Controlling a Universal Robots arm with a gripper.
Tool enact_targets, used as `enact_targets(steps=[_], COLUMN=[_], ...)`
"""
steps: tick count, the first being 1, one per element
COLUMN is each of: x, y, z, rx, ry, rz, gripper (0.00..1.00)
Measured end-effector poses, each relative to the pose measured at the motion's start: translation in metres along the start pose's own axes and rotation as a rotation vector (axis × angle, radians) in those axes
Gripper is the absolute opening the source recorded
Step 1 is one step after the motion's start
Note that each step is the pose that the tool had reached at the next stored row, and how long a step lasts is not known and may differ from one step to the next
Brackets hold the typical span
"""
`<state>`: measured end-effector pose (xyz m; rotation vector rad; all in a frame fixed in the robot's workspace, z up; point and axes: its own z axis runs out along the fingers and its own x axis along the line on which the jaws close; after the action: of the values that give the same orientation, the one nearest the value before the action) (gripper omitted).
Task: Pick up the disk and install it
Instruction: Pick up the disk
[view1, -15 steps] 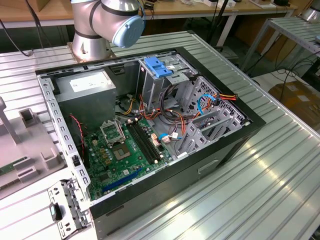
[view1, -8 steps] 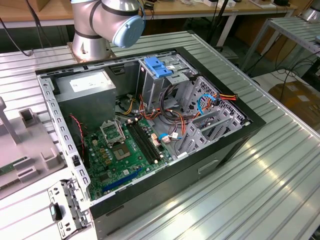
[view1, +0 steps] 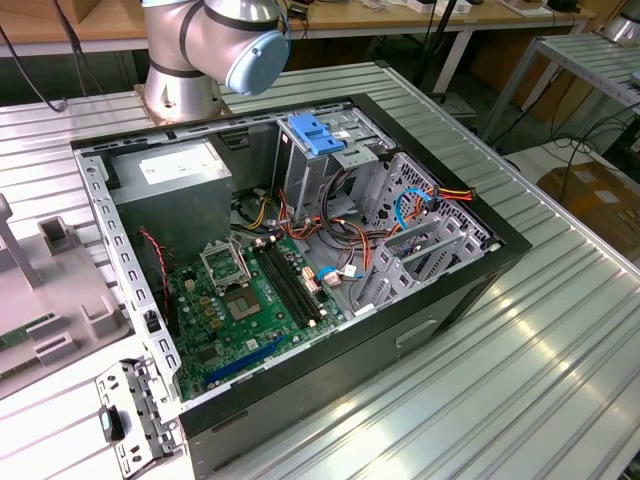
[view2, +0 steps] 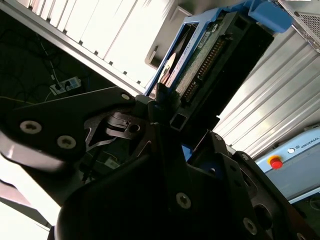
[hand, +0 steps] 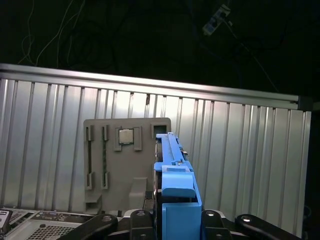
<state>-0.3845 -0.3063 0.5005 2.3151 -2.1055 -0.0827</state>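
Observation:
My gripper (hand: 177, 216) is shut on the disk (hand: 175, 170), a grey drive in a bright blue plastic carrier. In the first wrist view the disk stands edge-on between the black fingers (hand: 137, 220), lifted over the ribbed metal table. The second wrist view shows the disk (view2: 210, 55) from the side, with its connector row and blue rail, and the gripper (view2: 167, 112) clamped on its lower end. The open computer case (view1: 480, 290) lies on the table in the exterior view, with its metal drive cage (view1: 330, 165) at the far end.
A fixed blue bracket (view1: 315, 133) sits atop the drive cage. Loose cables (view1: 400, 215) run through the case beside the motherboard (view1: 250, 300). A grey parts tray (hand: 127, 160) holding a chip lies beneath the held disk. The arm's base (view1: 195, 55) stands behind the case.

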Motion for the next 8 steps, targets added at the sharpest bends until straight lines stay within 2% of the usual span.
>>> enact_targets(steps=[8], x=[0.001], y=[-0.0068], z=[-0.0003], rx=[-0.0001], ry=[0.0], rz=[0.0], gripper=[0.36])
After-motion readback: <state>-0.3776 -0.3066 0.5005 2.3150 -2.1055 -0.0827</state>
